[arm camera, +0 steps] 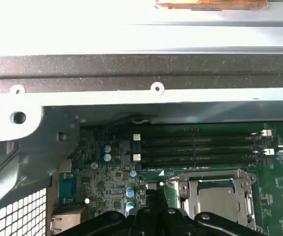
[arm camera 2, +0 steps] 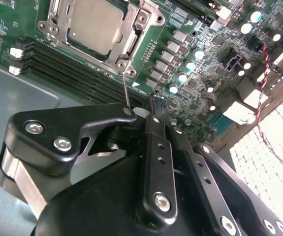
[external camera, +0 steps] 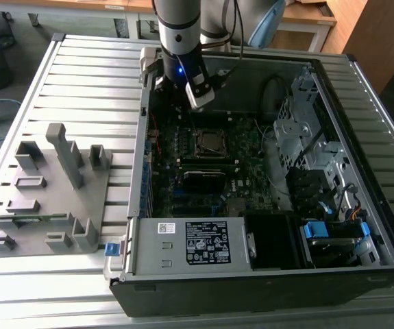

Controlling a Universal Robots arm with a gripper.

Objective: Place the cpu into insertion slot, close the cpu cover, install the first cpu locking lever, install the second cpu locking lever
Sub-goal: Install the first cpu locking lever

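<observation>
The cpu point(arm camera 2: 93, 24) lay flat in the insertion slot point(arm camera 2: 142, 19), its dull grey top showing through the cut-out of the cpu cover point(arm camera 2: 130, 43), which looked folded down over its edges. From the socket corner nearest the claw, 1 thin wire locking lever point(arm camera 2: 125, 88) stood up, unlatched by the look of it, and its far end met the claw point(arm camera 2: 155, 105) beside the fingertips. The claw looked clenched, with no gap showing between the fingers. Whether the wire was pinched or merely leaning against it I could not tell. The likeliest trouble, as I judged it, was the springy wire slipping off the smooth black finger under load and snapping back, leaving the cover unclamped. A push aimed slightly off could also miss the catch on the socket rim, bend the wire, or drag the fingertips into the black memory slots point(arm camera 2: 72, 69) and small capacitors point(arm camera 2: 183, 78) crowded beside the socket. A cover not fully seated would make the lever bind. The cpu sat near the claw but apart from it, beyond the fingertips on the green motherboard point(arm camera 2: 13, 29). In the exterior view the socket lay close under the arm, inside the open computer case point(external camera: 251, 295) on the slatted counter point(external camera: 80, 75).
</observation>
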